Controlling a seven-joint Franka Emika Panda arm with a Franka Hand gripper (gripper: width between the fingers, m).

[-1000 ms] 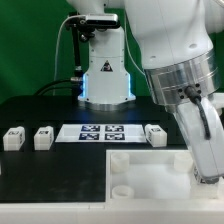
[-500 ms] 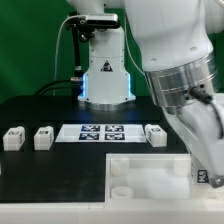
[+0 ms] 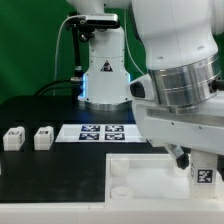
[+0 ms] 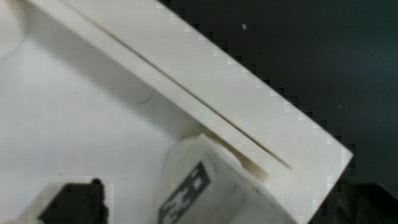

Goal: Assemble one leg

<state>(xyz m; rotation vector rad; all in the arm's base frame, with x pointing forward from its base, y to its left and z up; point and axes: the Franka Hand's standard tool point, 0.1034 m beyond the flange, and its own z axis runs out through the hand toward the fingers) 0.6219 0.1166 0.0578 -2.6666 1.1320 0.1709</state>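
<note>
One leg (image 3: 203, 175), a short white post with a square tag, stands in the near corner of the large white tray-like piece (image 3: 140, 172) at the exterior view's right. In the wrist view the leg (image 4: 199, 188) sits beside the tray's rim (image 4: 196, 85). My gripper (image 3: 196, 160) is down over this leg. One dark finger (image 4: 71, 202) shows with a strip of tray floor between it and the leg; the other finger is not clear. The gripper (image 4: 205, 208) looks open around the leg. Two more legs (image 3: 13, 139) (image 3: 43, 138) lie at the exterior view's left.
The marker board (image 3: 100, 132) lies in the middle of the black table, behind the tray. The robot's base (image 3: 103, 75) stands at the back. My arm fills the exterior view's right and hides what lies behind it.
The arm has turned over the tray's corner. It now hides the leg that lay right of the marker board. The tagged leg under the gripper shows more clearly.
</note>
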